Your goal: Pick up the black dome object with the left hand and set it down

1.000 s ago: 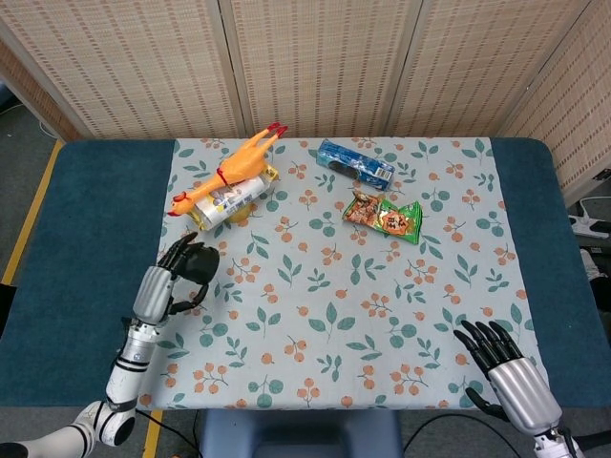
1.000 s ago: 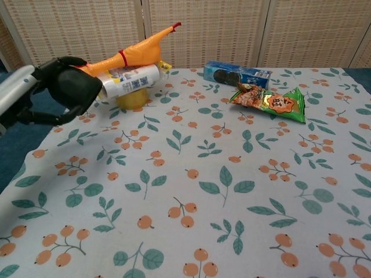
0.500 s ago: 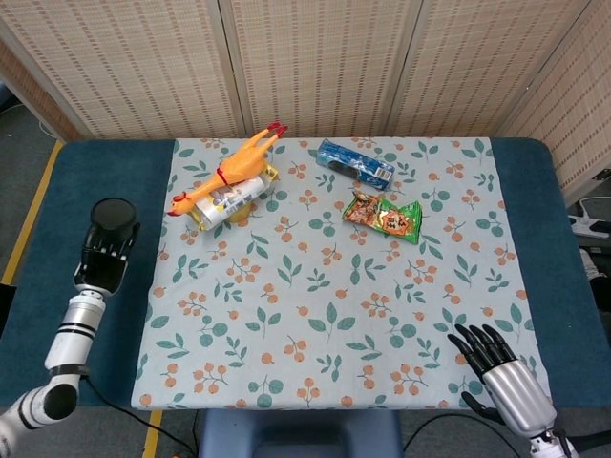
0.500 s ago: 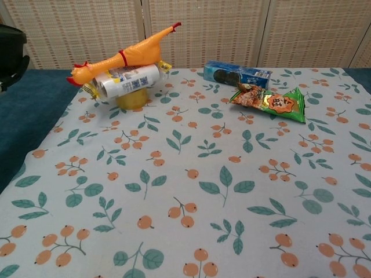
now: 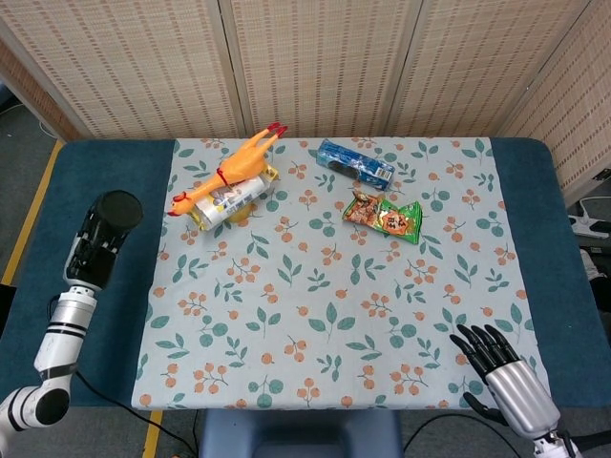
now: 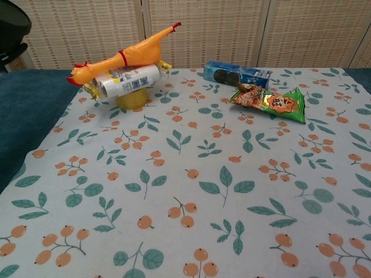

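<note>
My left hand (image 5: 94,250) is raised over the blue table strip left of the patterned cloth and holds the black dome object (image 5: 120,208) at its fingertips. In the chest view only the dome (image 6: 13,26) shows, at the top left corner, with a bit of the hand under it. My right hand (image 5: 506,380) hovers at the near right corner of the cloth, fingers spread, holding nothing; the chest view does not show it.
A rubber chicken (image 5: 229,170) lies on a white can (image 5: 229,198) and a yellow item at the back left of the cloth (image 5: 334,286). A blue cookie pack (image 5: 355,163) and a green snack bag (image 5: 384,216) lie at the back centre.
The left hand carried the dome from over the cloth's left edge out leftwards and up over the blue strip a second ago; in the last half second it kept rising. The right hand stayed put.
</note>
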Controlling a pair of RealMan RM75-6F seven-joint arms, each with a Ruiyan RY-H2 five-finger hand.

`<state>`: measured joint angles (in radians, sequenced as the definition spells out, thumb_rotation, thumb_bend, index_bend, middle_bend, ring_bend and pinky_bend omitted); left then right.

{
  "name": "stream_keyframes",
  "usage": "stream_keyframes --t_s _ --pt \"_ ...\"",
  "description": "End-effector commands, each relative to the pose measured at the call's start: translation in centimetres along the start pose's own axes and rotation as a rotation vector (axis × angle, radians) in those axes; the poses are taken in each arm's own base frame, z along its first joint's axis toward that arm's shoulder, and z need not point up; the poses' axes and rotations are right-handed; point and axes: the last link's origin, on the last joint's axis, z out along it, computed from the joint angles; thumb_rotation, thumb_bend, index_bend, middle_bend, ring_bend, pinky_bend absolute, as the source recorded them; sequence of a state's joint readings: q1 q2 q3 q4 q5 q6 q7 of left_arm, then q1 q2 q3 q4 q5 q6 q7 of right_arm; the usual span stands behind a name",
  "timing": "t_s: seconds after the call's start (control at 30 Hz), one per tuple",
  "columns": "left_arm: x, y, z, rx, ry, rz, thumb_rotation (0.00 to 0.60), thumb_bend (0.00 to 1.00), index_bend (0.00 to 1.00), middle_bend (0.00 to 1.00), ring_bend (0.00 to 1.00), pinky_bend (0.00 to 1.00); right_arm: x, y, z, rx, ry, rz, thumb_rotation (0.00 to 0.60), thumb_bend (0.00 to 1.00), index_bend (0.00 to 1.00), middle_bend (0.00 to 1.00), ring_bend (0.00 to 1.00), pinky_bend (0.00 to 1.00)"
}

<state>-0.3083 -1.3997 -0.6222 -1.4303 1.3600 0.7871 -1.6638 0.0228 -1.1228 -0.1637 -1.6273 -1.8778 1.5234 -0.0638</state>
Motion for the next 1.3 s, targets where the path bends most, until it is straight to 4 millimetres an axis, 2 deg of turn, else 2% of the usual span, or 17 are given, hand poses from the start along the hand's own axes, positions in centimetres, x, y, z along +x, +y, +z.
stream_keyframes --t_s 0.03,0.13,0.17,0.27,0.53,0.63,0.67,0.73,0.77,0.8,0.9,1.0,1.07,1.13,1.2,1.27,1.3 --pt "-0.8 -5.0 -1.8 -0.358 -0.317 1.741 0.600 0.83 0.63 0.71 0.69 0.94 0.0 -0.1 0.0 0.000 -0.001 -0.002 0.600 0.16 0.00 0.00 0.00 0.00" --pt "0.0 -6.3 -1.8 -0.480 -0.475 2.164 0.600 0.83 0.62 0.71 0.69 0.94 -0.1 -0.1 0.0 -0.001 -0.001 -0.004 0.600 0.16 0.00 0.00 0.00 0.00" --pt "0.5 -6.5 -1.6 -0.569 -0.532 2.366 0.600 0.83 0.62 0.71 0.69 0.94 -0.1 -0.1 0.0 -0.001 -0.003 -0.005 0.600 0.16 0.00 0.00 0.00 0.00" --pt "1.3 -7.4 -1.1 -0.727 -0.604 2.712 0.600 0.82 0.63 0.71 0.69 0.93 -0.3 -0.1 0.0 -0.002 -0.016 -0.009 0.600 0.16 0.00 0.00 0.00 0.00" --pt "2.3 -8.1 -0.6 -0.724 -0.576 2.884 0.600 0.82 0.63 0.71 0.69 0.92 -0.2 -0.2 0.1 0.002 -0.023 -0.007 0.600 0.16 0.00 0.00 0.00 0.00" --pt "1.1 -7.3 -1.1 -0.757 -0.469 2.739 0.600 0.82 0.63 0.71 0.69 0.92 -0.2 -0.1 0.1 0.000 -0.022 -0.008 0.600 0.16 0.00 0.00 0.00 0.00" --pt "0.2 -7.2 -1.9 -0.769 -0.444 2.619 0.600 0.82 0.63 0.71 0.69 0.92 -0.2 -0.1 0.1 0.000 -0.022 -0.007 0.600 0.16 0.00 0.00 0.00 0.00" --pt "-1.7 -7.1 -3.5 -0.735 -0.382 2.295 0.600 0.82 0.63 0.71 0.69 0.92 -0.3 0.0 0.2 -0.003 -0.023 -0.009 0.600 0.16 0.00 0.00 0.00 0.00" --pt "-3.1 -7.1 -4.6 -0.695 -0.363 2.040 0.600 0.82 0.63 0.71 0.69 0.92 -0.3 0.0 0.2 -0.006 -0.024 -0.010 0.600 0.16 0.00 0.00 0.00 0.00" --pt "-4.2 -6.7 -5.3 -0.680 -0.357 1.879 0.600 0.82 0.63 0.71 0.69 0.92 -0.4 0.0 0.3 -0.007 -0.027 -0.010 0.600 0.16 0.00 0.00 0.00 0.00" --pt "-6.2 -4.1 -5.7 -0.704 -0.285 1.558 0.600 0.82 0.63 0.71 0.69 0.92 -0.6 -0.2 0.4 -0.001 -0.037 -0.012 0.600 0.16 0.00 0.00 0.00 0.00" --pt "-4.3 -1.6 -3.5 -0.605 -0.070 1.394 0.600 0.82 0.63 0.71 0.69 0.92 -0.5 -0.1 0.3 -0.003 -0.036 -0.009 0.600 0.16 0.00 0.00 0.00 0.00" --pt "-1.1 -0.1 -1.5 -0.488 0.135 1.377 0.600 0.83 0.63 0.71 0.69 0.93 -0.3 -0.1 0.2 -0.004 -0.028 -0.005 0.600 0.16 0.00 0.00 0.00 0.00" --pt "1.6 0.0 -0.3 -0.320 0.284 1.321 0.600 0.83 0.63 0.71 0.69 0.94 -0.2 -0.1 0.1 -0.002 -0.024 -0.005 0.600 0.16 0.00 0.00 0.00 0.00" --pt "3.3 -0.4 0.3 -0.107 0.338 1.081 0.600 0.84 0.63 0.72 0.69 0.94 -0.3 -0.1 0.2 0.000 -0.028 -0.006 0.600 0.16 0.00 0.00 0.00 0.00" --pt "3.8 0.0 0.3 0.036 0.326 0.843 0.600 0.84 0.63 0.72 0.69 0.95 -0.4 -0.2 0.2 0.002 -0.036 -0.007 0.600 0.16 0.00 0.00 0.00 0.00" --pt "3.7 0.3 0.1 0.061 0.305 0.810 0.600 0.84 0.63 0.72 0.69 0.95 -0.5 -0.2 0.3 0.002 -0.038 -0.009 0.600 0.16 0.00 0.00 0.00 0.00"
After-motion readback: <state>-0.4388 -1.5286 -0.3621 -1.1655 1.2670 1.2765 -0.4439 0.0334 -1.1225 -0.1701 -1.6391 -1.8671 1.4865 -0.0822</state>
